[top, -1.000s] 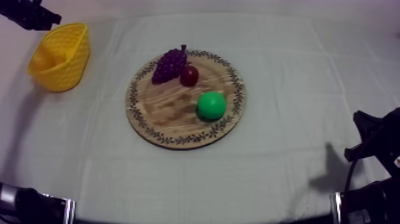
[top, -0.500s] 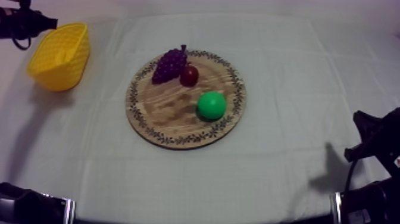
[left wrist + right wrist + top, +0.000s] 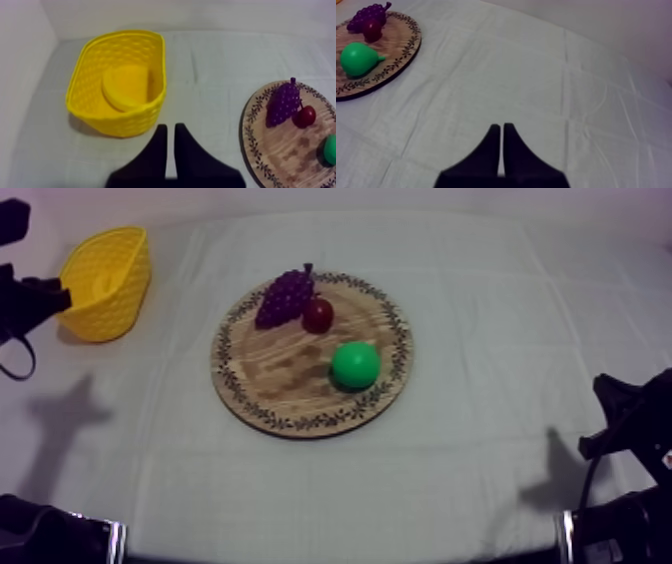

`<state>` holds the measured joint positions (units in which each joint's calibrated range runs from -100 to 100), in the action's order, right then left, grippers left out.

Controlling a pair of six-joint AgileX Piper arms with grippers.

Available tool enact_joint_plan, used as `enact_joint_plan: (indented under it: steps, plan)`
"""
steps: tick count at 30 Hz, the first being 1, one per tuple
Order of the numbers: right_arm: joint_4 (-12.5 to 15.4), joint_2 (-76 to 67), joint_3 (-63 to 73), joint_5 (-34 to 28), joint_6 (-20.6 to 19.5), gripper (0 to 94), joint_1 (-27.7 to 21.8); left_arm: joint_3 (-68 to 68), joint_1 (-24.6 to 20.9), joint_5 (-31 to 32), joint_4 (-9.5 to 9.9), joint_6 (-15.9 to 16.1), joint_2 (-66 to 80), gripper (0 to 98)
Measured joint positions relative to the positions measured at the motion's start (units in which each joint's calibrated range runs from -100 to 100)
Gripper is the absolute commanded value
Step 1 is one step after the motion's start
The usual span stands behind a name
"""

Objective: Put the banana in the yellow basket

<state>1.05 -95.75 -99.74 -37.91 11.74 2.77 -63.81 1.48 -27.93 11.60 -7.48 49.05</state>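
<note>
The yellow basket (image 3: 104,283) stands at the table's far left, and in the left wrist view a curved yellow banana (image 3: 125,87) lies inside the basket (image 3: 90,80). My left gripper (image 3: 167,134) is shut on nothing, hanging a little back from the basket's near wall; in the top view my left gripper (image 3: 45,296) sits just left of the basket. The round wooden board (image 3: 290,383) holds purple grapes (image 3: 284,296), a small red fruit (image 3: 318,315) and a green pear (image 3: 355,365). My right gripper (image 3: 501,132) is shut and empty over bare cloth, right of the board (image 3: 396,55).
A wall runs behind the table's far edge. Open cloth lies between the basket and the board, and all around the right arm (image 3: 625,423) at the lower right.
My left arm has drawn back from over the basket's far side, moving down along the left edge to sit beside the basket. The right arm and the fruit on the board are unmoved.
</note>
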Motion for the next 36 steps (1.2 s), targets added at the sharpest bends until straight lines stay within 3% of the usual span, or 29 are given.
enact_joint_plan:
  steps: [10,17,19,25,31,36]
  plan:
    - [0.0,0.0,0.0,0.0,0.0,0.4,0.0,-18.2,-1.0,9.8,0.17,-2.3,14.5,0.4]
    - [0.0,0.0,0.0,0.0,0.0,0.4,0.0,-29.5,-1.7,10.4,0.17,-4.9,24.6,0.1]
    - [0.0,0.0,0.0,0.0,0.0,0.4,0.0,-32.5,-1.9,8.6,-0.79,-5.1,27.7,0.1]
    - [0.0,0.0,0.0,0.0,0.0,0.4,0.0,-35.0,-2.4,0.8,-5.72,-1.5,35.5,0.1]
    - [0.0,0.0,0.0,0.1,0.0,0.4,0.0,-33.5,-2.9,-9.0,-8.5,3.5,42.6,0.1]
    - [0.0,0.0,0.0,0.1,0.0,0.4,0.0,-34.5,-3.1,-9.2,-9.48,5.1,47.3,0.1]
